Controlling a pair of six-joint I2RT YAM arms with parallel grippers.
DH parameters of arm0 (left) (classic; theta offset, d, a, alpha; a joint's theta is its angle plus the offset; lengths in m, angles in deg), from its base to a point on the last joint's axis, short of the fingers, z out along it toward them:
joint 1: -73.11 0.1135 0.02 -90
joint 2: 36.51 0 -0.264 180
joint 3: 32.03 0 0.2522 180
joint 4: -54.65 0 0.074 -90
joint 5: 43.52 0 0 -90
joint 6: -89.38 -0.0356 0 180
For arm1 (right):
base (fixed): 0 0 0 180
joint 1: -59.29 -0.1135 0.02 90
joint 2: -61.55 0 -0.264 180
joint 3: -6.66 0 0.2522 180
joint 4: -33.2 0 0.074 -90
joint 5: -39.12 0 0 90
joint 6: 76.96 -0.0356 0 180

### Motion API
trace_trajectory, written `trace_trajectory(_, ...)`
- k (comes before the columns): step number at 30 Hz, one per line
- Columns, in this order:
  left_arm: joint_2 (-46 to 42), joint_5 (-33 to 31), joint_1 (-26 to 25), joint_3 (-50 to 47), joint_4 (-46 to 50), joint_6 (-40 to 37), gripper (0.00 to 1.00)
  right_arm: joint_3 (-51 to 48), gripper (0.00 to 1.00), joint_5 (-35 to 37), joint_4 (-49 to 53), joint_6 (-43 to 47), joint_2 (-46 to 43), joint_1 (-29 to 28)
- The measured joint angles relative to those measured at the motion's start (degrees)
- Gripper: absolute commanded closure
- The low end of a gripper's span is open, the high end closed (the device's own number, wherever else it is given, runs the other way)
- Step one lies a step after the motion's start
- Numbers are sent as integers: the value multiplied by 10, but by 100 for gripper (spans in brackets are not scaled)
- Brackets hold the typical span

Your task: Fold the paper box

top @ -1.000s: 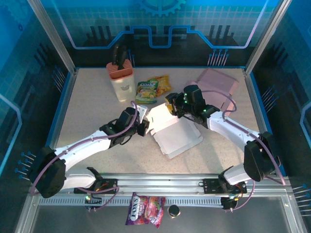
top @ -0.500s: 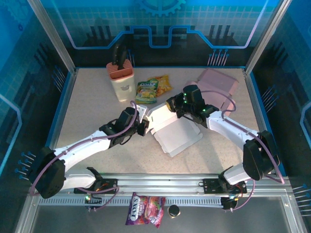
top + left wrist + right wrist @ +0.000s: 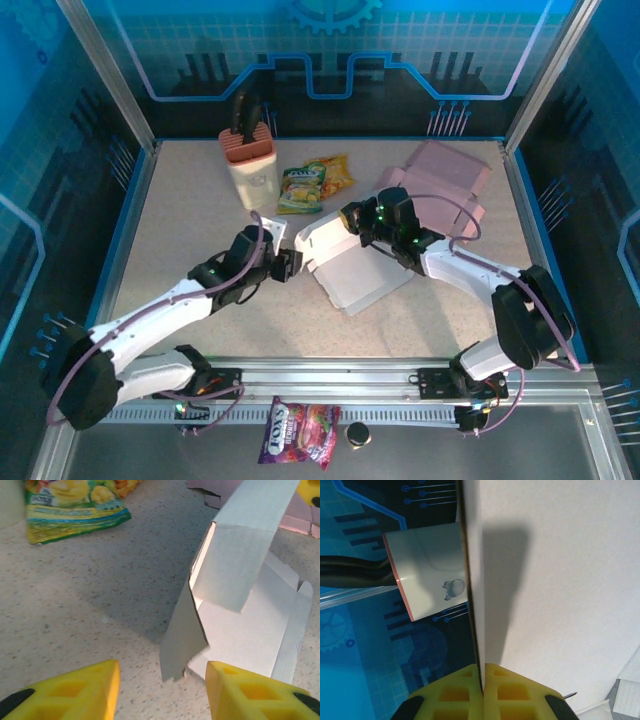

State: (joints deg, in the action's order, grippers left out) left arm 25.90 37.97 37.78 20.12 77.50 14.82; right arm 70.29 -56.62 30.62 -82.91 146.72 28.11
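1. At the near rail, outside the work area: a sweets bag (image 3: 300, 430), not part of the job.
2. Left of mid-table: the left gripper (image 3: 288, 266) has its fingers about half apart and grips nothing. In its wrist view the gripper (image 3: 162, 692) sits well above the table (image 3: 75, 605), just short of a loose hanging flap.
3. Mid-table: the paper box (image 3: 355, 272) lies mostly as a flat sheet. One panel is raised at its far-left edge, and the wrist view shows the paper box (image 3: 240, 630) with that panel standing and bent over at the top.
4. Just beyond: the right gripper (image 3: 350, 216) is clamped tight on the raised panel. Its own view shows the right gripper (image 3: 482, 692) with the paper edge pinched between the pads.
5. Far side: a snack bag (image 3: 312, 185), a white holder (image 3: 250, 165) and a pink box (image 3: 445, 180), all untouched.
6. Progress, as judged: early. One wall is lifted; the other walls, side flaps and tabs remain flat or loose.
7. Change over the last second: the left gripper was closed at the box's near-left corner, and has since let go and backed off. The right gripper went from part-open to shut on the panel. The box has turned slightly.
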Motion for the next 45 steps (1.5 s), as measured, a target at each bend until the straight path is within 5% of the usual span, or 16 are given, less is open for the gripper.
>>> trace_trajectory(9, -155, -14, 48, -39, 81, 57, 52, -26, 100, -5, -113, 6, 42, -12)
trace_trajectory(15, -170, -13, 69, -60, 108, 85, 58, -70, 100, -26, -186, 17, 62, -12)
trace_trajectory(23, -139, 23, 71, -98, 75, 84, 67, -117, 100, -55, -268, 31, 75, -10)
trace_trajectory(45, 56, 158, 71, -123, -151, -68, 69, -138, 100, -83, -302, 44, 82, -3)
